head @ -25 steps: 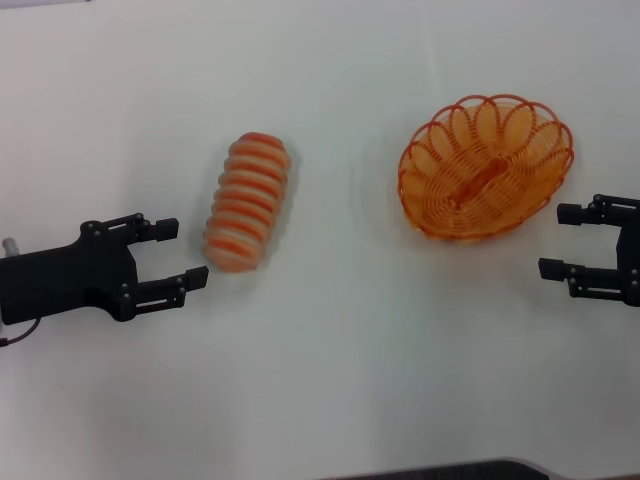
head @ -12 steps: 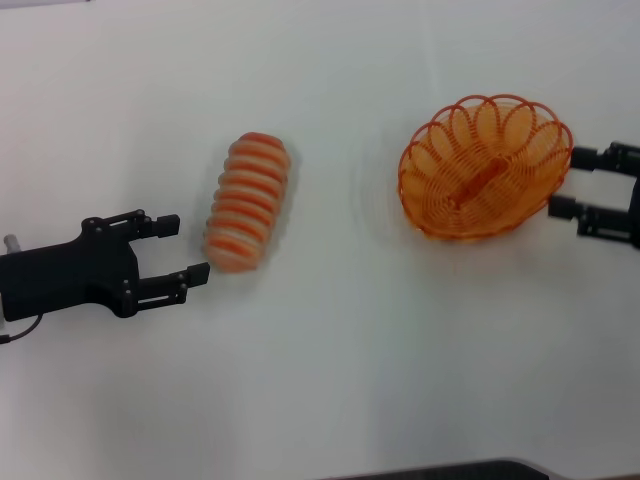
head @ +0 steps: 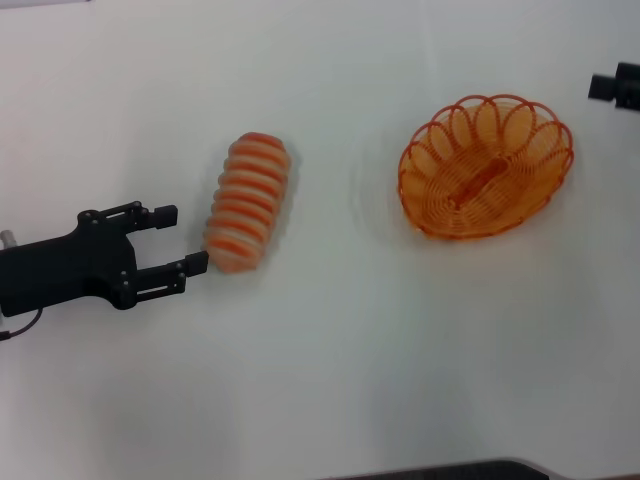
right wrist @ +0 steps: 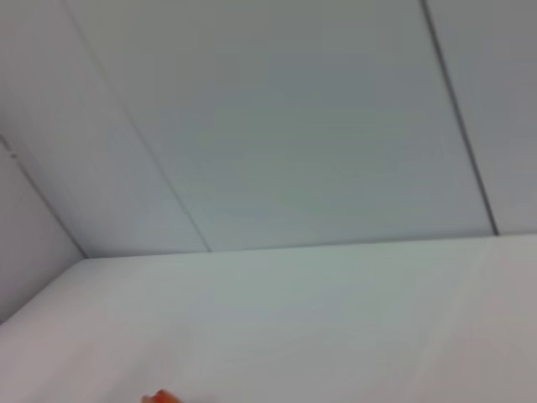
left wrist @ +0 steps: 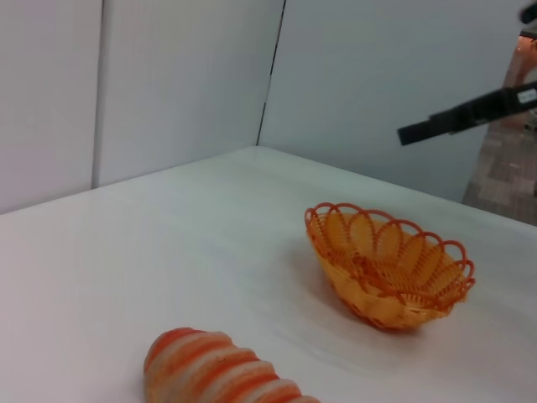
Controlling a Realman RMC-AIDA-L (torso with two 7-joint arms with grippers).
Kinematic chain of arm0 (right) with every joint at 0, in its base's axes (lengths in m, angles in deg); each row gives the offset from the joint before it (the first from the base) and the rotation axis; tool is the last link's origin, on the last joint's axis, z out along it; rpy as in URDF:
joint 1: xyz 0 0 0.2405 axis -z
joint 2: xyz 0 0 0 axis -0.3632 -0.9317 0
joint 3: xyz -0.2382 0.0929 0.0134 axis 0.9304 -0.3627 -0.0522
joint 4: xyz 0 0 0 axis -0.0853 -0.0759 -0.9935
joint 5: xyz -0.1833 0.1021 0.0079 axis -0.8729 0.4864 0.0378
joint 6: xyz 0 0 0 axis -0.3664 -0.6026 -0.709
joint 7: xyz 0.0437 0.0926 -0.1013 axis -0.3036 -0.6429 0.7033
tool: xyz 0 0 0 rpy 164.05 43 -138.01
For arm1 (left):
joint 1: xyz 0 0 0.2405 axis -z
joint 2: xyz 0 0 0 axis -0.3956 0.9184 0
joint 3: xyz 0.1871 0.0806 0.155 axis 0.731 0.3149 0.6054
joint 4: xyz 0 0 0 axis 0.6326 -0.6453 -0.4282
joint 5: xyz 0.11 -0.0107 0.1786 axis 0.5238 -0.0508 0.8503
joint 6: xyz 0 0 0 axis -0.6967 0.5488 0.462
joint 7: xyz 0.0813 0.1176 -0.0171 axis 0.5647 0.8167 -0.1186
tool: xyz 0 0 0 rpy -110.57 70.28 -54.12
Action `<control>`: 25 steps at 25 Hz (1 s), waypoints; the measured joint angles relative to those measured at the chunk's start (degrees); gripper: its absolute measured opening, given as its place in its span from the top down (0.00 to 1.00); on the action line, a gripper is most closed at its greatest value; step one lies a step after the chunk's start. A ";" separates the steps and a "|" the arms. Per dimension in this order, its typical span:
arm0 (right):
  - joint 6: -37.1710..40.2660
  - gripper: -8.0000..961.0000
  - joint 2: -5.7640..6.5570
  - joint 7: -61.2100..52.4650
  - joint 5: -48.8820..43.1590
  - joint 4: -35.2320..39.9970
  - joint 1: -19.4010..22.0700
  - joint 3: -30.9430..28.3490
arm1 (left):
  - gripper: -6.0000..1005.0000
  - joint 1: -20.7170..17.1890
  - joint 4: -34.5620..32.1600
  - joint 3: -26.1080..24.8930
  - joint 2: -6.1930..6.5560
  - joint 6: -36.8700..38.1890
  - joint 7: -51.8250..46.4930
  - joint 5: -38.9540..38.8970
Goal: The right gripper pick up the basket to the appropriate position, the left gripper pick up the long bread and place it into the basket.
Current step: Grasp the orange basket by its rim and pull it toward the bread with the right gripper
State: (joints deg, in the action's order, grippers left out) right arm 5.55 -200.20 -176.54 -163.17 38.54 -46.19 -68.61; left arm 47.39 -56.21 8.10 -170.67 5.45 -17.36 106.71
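Note:
The long bread (head: 247,202), cream with orange-red stripes, lies on the white table at centre left; its end also shows in the left wrist view (left wrist: 214,374). My left gripper (head: 180,238) is open and empty, its fingertips just beside the bread's near end. The orange wire basket (head: 487,165) stands empty at the right, and also shows in the left wrist view (left wrist: 386,269). My right gripper (head: 612,87) shows only as a black tip at the right edge, beyond the basket and apart from it; in the left wrist view it (left wrist: 470,113) hangs above the basket.
The white table (head: 340,340) stretches bare between bread and basket. Pale wall panels (left wrist: 168,75) stand behind the table. A dark edge (head: 450,470) runs along the near side.
My right gripper has moved from beside the basket's near right side to the far right edge, mostly out of the head view. My left gripper has crept slightly towards the bread.

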 joint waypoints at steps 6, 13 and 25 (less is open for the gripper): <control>-3.94 0.21 0.91 -10.80 -7.62 2.86 -4.21 1.80 | 0.27 0.05 -0.11 0.00 -0.11 1.28 0.01 -0.02; -8.78 0.21 1.06 -17.88 -20.54 4.17 -9.50 7.10 | 0.29 0.57 -0.32 -0.98 0.00 2.16 0.01 -0.08; -11.47 0.21 0.18 -18.98 -26.86 4.22 -13.79 12.74 | 0.29 1.10 -0.49 -1.35 0.37 2.40 0.31 0.18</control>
State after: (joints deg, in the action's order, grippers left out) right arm -5.91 -200.02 -195.52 -190.03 42.76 -59.97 -55.87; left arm 48.49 -56.70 6.74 -170.30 7.85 -17.05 106.89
